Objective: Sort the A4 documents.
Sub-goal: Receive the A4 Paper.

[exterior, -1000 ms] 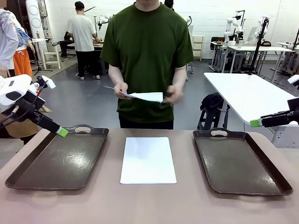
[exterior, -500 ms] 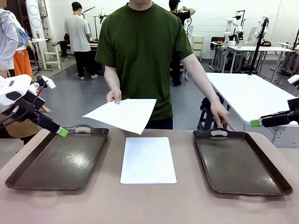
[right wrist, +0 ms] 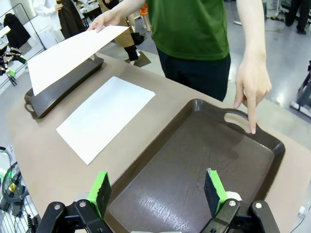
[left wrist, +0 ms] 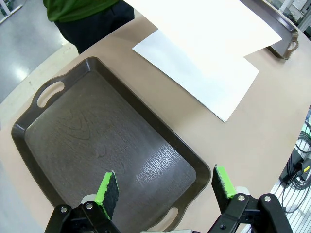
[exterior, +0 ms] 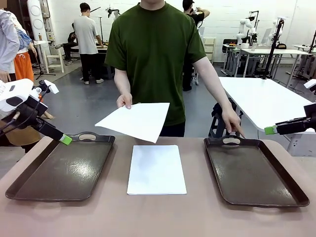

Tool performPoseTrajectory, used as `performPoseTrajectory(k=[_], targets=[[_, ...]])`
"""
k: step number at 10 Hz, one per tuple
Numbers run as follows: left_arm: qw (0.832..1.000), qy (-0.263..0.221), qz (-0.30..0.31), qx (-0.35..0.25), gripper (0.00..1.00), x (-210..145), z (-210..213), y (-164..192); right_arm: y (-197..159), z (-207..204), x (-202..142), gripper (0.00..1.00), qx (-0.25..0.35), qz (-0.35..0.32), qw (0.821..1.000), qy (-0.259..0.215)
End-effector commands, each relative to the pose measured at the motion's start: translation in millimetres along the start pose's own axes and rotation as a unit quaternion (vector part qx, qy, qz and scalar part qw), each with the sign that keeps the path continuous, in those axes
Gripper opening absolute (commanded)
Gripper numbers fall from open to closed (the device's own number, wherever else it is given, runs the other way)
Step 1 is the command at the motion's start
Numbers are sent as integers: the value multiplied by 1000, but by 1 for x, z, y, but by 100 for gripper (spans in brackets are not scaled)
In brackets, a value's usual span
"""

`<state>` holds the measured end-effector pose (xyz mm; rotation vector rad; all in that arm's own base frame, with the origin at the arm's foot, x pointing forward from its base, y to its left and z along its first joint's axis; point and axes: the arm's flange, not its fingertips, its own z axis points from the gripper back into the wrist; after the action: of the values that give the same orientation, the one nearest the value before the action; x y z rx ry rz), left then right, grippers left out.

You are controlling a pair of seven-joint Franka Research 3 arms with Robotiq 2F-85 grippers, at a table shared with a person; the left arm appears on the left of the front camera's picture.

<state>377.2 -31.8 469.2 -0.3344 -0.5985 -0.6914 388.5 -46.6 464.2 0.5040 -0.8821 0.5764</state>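
Over the left tray's far-left corner: my left pincer hangs above the rim with its green pads spread wide and nothing between them; in my left wrist view the gap frames brown tray and pale table.
Off the far-right corner of the right tray: my right pincer sits level, pointing left; in my right wrist view the jaws stand wide apart and grip nothing.
Left tray: dark brown, glossy, wood-grain sheen, cut-out handles at the far and near ends, bare inside.
Right tray: same make and colour, bare inside.
Pointing hand: the person's hand reaches to the right tray's far handle, index finger down at the rim beside the slot; touching or just above, I cannot tell.
A4 document on the table: lies flat and square between the two trays, apart from both, its face plain white; one sheet or several, I cannot tell.
A4 document in the air: plain white, tilted, held above the table's far edge, left of centre.
Holding hand: the person's other hand pinches that sheet at its far-left corner.
Person: dark green T-shirt, plain front, standing at the far side.
Table: pale brown top.
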Motion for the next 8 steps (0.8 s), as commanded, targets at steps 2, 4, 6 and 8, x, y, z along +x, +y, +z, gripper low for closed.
performPoseTrajectory(k=[2, 4, 6, 8], targets=[[1000, -8, -7, -1, 100, -2, -1, 3, -5, -12, 3, 100, 31, -53, 998, 0], [1000, -8, -7, -1, 100, -2, -1, 3, 0, -46, -1, 100, 72, -159, 984, 28], [1000, -8, -7, -1, 100, -2, -1, 3, 13, -76, -1, 100, 92, -242, 965, 53], [1000, -8, -7, -1, 100, -2, -1, 3, 24, -103, 0, 100, 131, -314, 938, 67]])
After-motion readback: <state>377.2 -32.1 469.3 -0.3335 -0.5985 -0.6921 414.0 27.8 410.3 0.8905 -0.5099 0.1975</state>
